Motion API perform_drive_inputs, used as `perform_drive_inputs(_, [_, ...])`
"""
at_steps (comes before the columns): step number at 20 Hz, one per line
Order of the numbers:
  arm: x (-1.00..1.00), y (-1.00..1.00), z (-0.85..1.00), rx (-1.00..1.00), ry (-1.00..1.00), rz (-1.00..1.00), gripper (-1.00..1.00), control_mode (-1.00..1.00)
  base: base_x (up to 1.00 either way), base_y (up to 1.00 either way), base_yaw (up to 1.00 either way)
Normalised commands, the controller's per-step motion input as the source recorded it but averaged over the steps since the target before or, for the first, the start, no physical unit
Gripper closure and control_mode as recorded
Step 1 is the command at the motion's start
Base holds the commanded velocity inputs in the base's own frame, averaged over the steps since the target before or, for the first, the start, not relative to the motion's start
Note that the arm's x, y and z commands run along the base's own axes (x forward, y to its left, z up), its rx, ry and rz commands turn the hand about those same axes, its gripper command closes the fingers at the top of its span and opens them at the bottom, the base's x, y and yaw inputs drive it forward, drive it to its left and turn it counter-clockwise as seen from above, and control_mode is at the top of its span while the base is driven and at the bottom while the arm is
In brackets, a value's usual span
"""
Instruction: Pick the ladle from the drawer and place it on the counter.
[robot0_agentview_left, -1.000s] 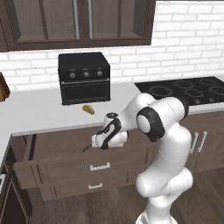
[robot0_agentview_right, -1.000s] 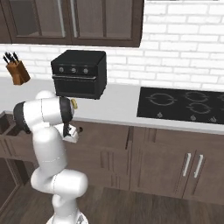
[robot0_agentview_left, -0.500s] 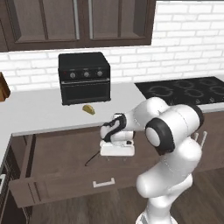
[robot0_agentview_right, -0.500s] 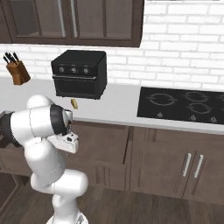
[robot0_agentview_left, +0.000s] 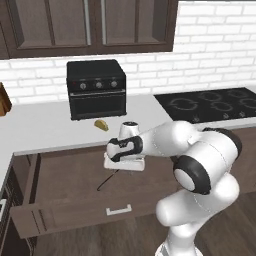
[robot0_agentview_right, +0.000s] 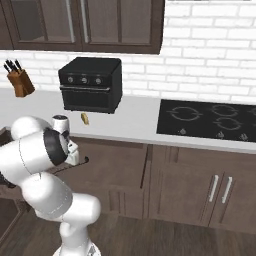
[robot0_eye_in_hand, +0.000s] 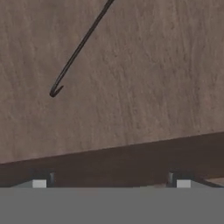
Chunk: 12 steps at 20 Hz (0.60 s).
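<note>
We've got the drawer (robot0_agentview_left: 65, 192) pulled open under the desk (robot0_agentview_left: 45, 132), and the ladle (robot0_agentview_left: 107, 180) lies flat on the drawer's bottom. Our claw (robot0_agentview_left: 124, 165) hangs just above the ladle, tips spread wide, gripping nothing. The small yellow wedge (robot0_agentview_left: 101, 124) sits on the desk, behind the drawer.

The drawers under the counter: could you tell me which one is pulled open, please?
The wide drawer below the toaster oven, with the ladle on its bare wooden bottom. The narrower drawer fronts sit flush and closed.

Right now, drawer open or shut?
Open. The drawer is pulled out from under the counter, its flat bottom exposed, with the ladle lying on it.
</note>
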Motion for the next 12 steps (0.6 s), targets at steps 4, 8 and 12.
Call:
perform_drive_inputs(4, [0.77, 0.82, -0.32, -0.11, 0.0, -0.14, -1.0, -1.0, 0.0, 0.0, 0.0])
perform_drive_inputs(8, [0.43, 0.68, -0.44, -0.12, 0.0, -0.17, -1.0, -1.0, 0.0, 0.0, 0.0])
perform_drive_inputs(12, [0.33, 0.2, -0.44, -0.08, 0.06, -0.1, -1.0, -1.0, 0.0, 0.0, 0.0])
